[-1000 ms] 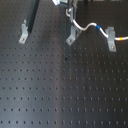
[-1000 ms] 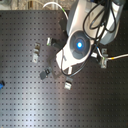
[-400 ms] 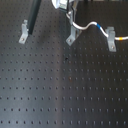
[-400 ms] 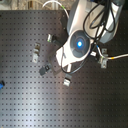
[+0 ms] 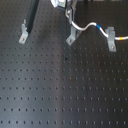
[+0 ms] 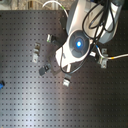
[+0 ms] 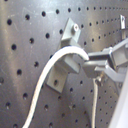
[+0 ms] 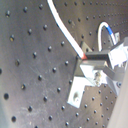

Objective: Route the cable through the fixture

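Currently the gripper has its fingers closed on the cable, pinching it directly over the fixture. In the first exterior view, the cable runs from the middle fixture toward 3 o'clock, reaching another bracket.

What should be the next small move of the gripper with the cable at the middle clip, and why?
Probably a small push down, to seat the cable in the slotted top of the middle fixture. In the first exterior view the cord already runs from the far clip to this one, and in the first wrist view the gripper holds it right at the bracket.
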Motion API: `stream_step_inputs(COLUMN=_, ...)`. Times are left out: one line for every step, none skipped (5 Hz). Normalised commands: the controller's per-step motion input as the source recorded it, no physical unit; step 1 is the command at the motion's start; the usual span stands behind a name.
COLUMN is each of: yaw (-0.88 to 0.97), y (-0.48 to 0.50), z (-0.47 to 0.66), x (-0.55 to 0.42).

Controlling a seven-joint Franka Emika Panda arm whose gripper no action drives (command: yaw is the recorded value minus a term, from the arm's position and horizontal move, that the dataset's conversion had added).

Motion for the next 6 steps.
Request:
stream_step_inputs(yaw=-0.31, y=-0.24, z=0.2, x=-0.463)
stream_step_inputs(yaw=0.0, y=0.006, z=0.0, x=0.009)
stream_step_inputs(yaw=0.0, y=0.035, z=-0.04, x=0.063)
stream_step_inputs(yaw=0.0, y=0.188, z=-0.01, x=0.295)
stream_step_inputs(yaw=0.0, y=0.232, z=0.26, x=0.302)
stream_step_inputs(yaw=0.0, y=0.006, z=0.14, x=-0.004)
